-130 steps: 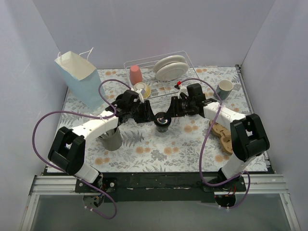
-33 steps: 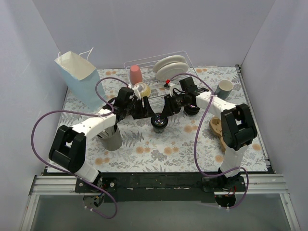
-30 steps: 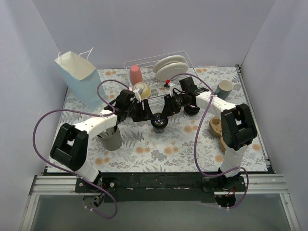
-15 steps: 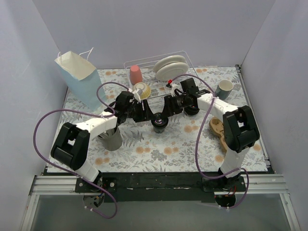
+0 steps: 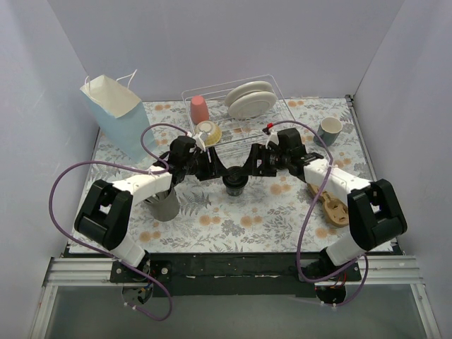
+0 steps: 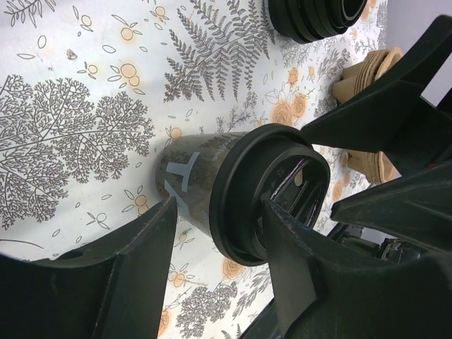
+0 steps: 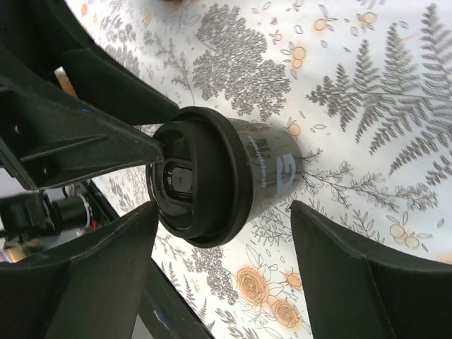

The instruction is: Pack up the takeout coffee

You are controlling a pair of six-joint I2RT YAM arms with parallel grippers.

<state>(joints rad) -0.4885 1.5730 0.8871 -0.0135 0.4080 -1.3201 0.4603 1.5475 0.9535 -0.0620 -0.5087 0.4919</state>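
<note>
The right arm's elbow has been swung out toward 3 o'clock. The coffee cup (image 5: 234,185) is kept mid-table in the left gripper's hold, with the spread-open right gripper's fingers around it too. A dish rack (image 5: 282,99) is seen at 12 o'clock and a grey cup (image 5: 167,205) at 8.

**Black cup, fern-and-blossom cloth**

The takeout coffee cup (image 6: 191,176) is black, with a black lid (image 6: 244,205) and pale grey lettering on its side. The bench (image 5: 233,222) has a white cover printed with grey ferns and trees and small orange flowers. The paper bag (image 5: 116,120) is pale blue with white handles. The tumbler (image 5: 200,109) is pink, the plates (image 5: 248,100) cream, the mug (image 5: 329,130) blue-grey and the metal cup (image 5: 167,205) grey. The left arm (image 5: 138,185) and right arm (image 5: 332,176) are white and black, with purple cables (image 5: 51,205).
</note>
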